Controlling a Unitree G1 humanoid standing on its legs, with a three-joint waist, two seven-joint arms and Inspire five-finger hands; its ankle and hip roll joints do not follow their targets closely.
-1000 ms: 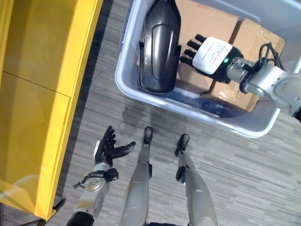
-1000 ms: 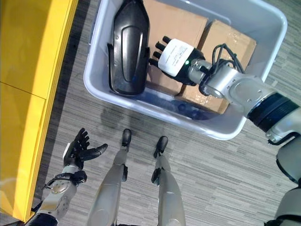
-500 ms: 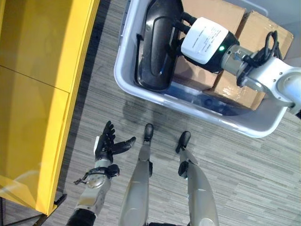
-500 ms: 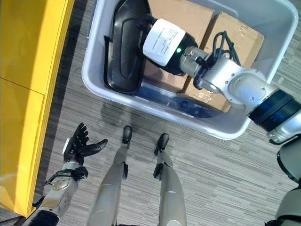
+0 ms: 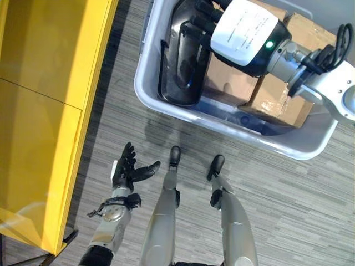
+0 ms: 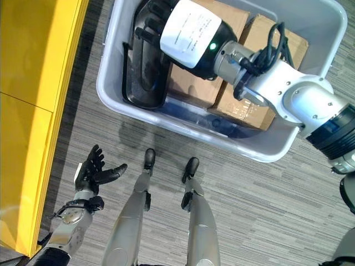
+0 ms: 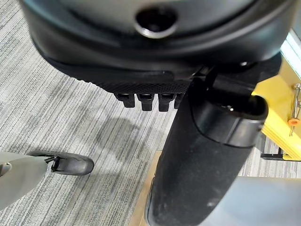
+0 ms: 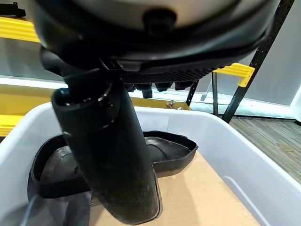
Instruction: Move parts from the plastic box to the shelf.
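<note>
The right hand (image 5: 222, 25) reaches over the black part (image 5: 180, 83), fingers straight and loose, holding nothing — likely lining up a grab. The part leans in the gray box (image 5: 222, 119) beside cardboard boxes (image 5: 277, 102). The left hand (image 5: 126, 172) waits low and loose by the yellow shelf (image 5: 44, 111).

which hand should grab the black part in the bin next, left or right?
Right. The right hand is already over the black part inside the plastic box, fingers open above it. The left hand hangs open over the floor near the yellow shelf, well away from the box.
</note>
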